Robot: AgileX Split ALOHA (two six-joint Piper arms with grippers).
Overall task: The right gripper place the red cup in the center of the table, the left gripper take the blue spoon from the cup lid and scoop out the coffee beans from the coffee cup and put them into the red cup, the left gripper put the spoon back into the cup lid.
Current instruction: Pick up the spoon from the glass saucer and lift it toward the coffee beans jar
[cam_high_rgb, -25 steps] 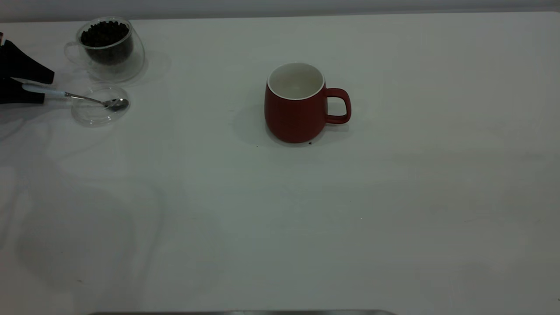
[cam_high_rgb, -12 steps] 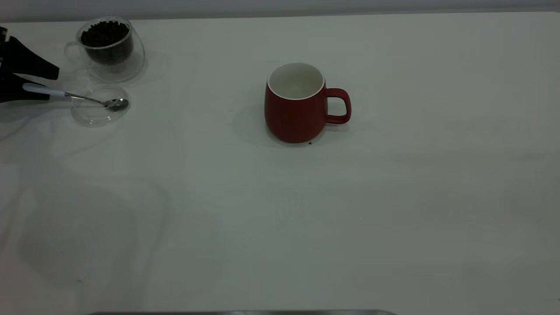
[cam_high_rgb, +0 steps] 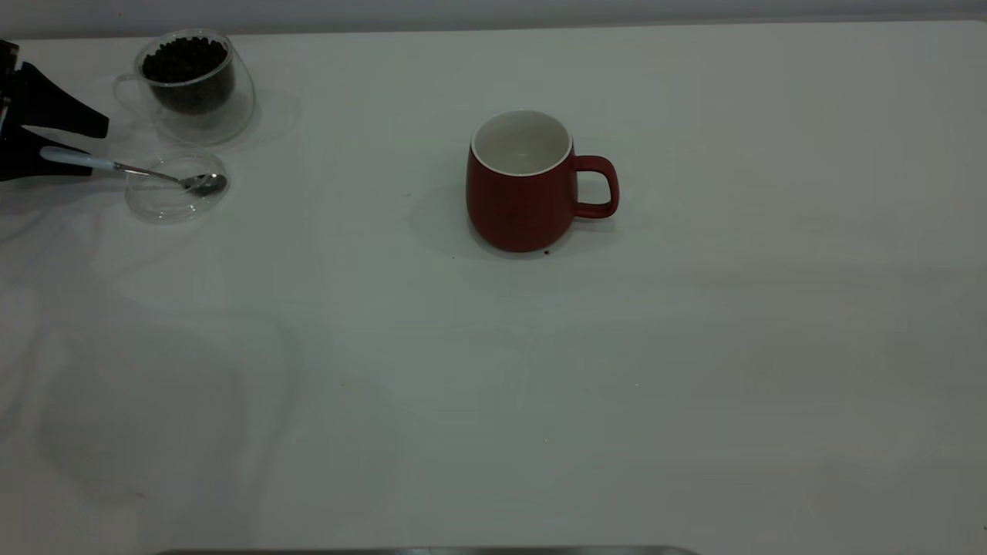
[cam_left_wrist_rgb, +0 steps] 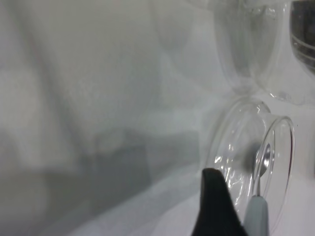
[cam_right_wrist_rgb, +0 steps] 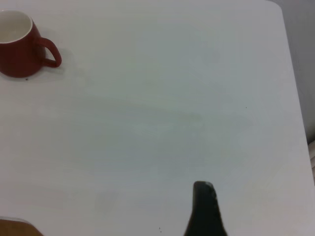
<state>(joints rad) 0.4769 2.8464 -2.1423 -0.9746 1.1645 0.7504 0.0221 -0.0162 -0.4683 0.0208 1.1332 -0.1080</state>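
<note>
The red cup (cam_high_rgb: 520,185) stands upright and empty near the middle of the table (cam_high_rgb: 493,370), handle to the right; it also shows in the right wrist view (cam_right_wrist_rgb: 17,46). The coffee cup (cam_high_rgb: 193,85) holding coffee beans (cam_high_rgb: 185,60) stands at the far left back. In front of it lies the cup lid (cam_high_rgb: 176,186) with the blue spoon (cam_high_rgb: 116,166), bowl in the lid and pale handle pointing left. My left gripper (cam_high_rgb: 96,148) is open and straddles the spoon handle (cam_left_wrist_rgb: 257,216); one dark finger (cam_left_wrist_rgb: 214,206) is beside it. My right gripper (cam_right_wrist_rgb: 204,211) hangs over bare table, far from the red cup.
The table's far edge runs just behind the coffee cup. A few dark specks lie by the red cup's base (cam_high_rgb: 547,251). A dark strip lines the near edge (cam_high_rgb: 424,550).
My left gripper has crept to the right along the spoon handle, toward the cup lid. The spoon, the lid and both cups have not moved.
</note>
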